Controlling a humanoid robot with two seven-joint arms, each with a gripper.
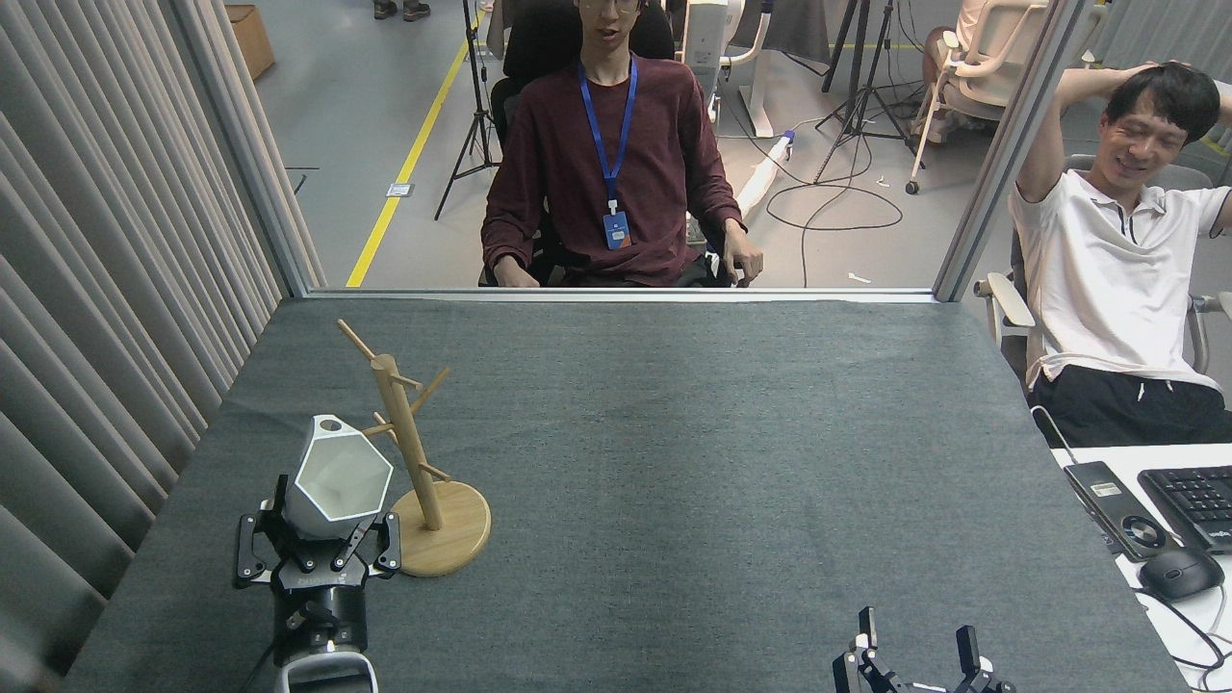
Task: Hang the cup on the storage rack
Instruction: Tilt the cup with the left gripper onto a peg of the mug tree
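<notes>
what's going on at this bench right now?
The robot's left tool holds a white hexagonal cup up off the grey table, right beside the wooden mug tree. The cup's pierced rim tab sits close to the tip of a lower left peg, but is not hung yet. The right tool idles open at the near edge, empty. Two people sit watching beyond the table.

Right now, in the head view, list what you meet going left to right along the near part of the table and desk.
Left gripper holding the cup → storage rack → right gripper → mouse
</notes>
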